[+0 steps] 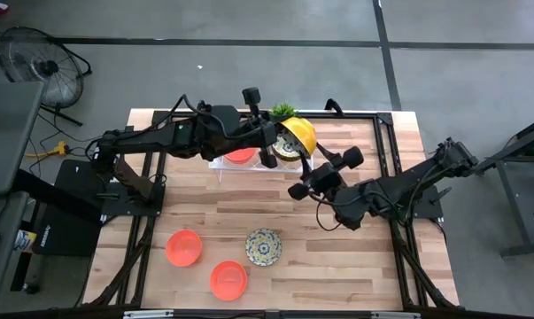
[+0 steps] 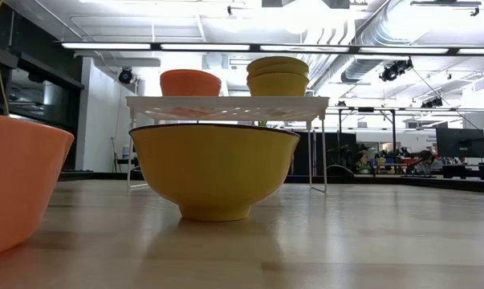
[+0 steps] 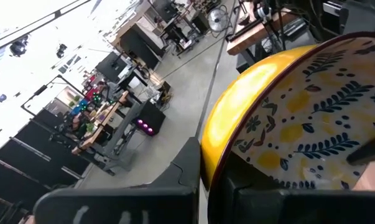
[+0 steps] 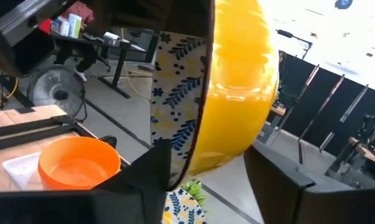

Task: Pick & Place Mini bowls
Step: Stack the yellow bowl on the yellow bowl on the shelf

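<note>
Left pincer (image 1: 273,146) is clamped on the rim of a tilted floral bowl (image 1: 297,135), held above the white tray (image 1: 220,163). Right pincer (image 1: 322,170), fingers apart, straddles the same bowl's rim from the opposite side; both are equally near, so this looks like a handover.

Three bowls (image 1: 224,257) crowd the table's (image 1: 364,275) near-left part; both arms (image 1: 373,190) meet by the far-edge tray's right end; near-right stays open.

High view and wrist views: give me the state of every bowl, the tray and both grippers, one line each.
Floral bowl with yellow outside: held tilted on edge above the tray.
Left gripper: shut on that bowl's rim.
Right gripper: fingers astride the same bowl's rim.
White tray: standing on legs, an orange bowl upright on it.
Two orange bowls on table: upright.
Floral bowl on table: upright.
</note>
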### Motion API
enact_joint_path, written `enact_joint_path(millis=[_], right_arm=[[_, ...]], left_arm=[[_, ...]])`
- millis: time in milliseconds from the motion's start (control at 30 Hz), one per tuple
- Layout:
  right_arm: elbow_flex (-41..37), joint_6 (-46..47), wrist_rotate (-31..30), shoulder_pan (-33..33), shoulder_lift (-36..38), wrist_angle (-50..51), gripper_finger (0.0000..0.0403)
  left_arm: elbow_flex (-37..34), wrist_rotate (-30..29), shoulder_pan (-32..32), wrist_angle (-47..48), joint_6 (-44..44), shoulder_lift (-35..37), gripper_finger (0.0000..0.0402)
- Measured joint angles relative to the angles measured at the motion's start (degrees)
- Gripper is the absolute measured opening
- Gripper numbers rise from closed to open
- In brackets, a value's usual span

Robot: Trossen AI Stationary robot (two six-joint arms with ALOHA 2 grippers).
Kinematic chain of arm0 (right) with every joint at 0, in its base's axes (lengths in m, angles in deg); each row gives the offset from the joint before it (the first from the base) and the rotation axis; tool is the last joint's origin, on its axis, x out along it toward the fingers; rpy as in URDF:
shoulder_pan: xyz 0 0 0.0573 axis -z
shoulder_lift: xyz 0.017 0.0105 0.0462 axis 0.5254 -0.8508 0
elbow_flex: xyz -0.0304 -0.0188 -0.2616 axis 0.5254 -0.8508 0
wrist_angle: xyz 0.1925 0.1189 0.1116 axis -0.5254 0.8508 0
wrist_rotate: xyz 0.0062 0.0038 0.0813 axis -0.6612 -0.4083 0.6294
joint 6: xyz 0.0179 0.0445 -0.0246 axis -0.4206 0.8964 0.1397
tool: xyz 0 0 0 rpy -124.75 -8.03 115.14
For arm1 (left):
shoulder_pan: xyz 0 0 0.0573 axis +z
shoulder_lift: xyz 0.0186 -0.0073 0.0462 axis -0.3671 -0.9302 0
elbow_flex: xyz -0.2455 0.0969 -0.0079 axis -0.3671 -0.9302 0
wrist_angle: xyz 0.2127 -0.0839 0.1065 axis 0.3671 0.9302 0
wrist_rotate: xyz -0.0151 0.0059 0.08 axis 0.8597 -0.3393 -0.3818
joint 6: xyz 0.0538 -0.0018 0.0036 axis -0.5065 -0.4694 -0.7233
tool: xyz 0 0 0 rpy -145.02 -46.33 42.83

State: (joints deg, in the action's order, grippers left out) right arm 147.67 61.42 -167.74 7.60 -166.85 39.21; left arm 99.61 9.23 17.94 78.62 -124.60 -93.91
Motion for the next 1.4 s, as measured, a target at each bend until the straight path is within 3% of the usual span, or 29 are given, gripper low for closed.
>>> enact_joint_path(millis=[267,600,867,1233,1400], right_arm=[[0.13,0.14,-3.02,0.15,0.11,-0.53,0.0103],[0.04,-3.73,-2.29,0.13,0.11,0.45,0.0095],[-0.25,-8.25,1.73,-0.31,1.48,1.24,0.0086],[-0.22,-4.39,4.39,-0.88,1.90,1.05,0.0045],[-0.20,-2.34,-1.29,-3.19,1.90,0.97,0.0047]], left_arm=[[0.00,-0.09,0.00,-0.24,0.37,0.00,0.0016],[0.03,1.15,0.63,-0.07,-2.48,0.09,0.0016],[0.14,3.25,0.71,-0.30,-4.33,0.22,0.0008],[0.17,2.72,1.08,-1.60,-2.82,-1.55,0.0006],[0.20,4.46,1.38,-3.14,-0.51,-3.18,0.0006]])
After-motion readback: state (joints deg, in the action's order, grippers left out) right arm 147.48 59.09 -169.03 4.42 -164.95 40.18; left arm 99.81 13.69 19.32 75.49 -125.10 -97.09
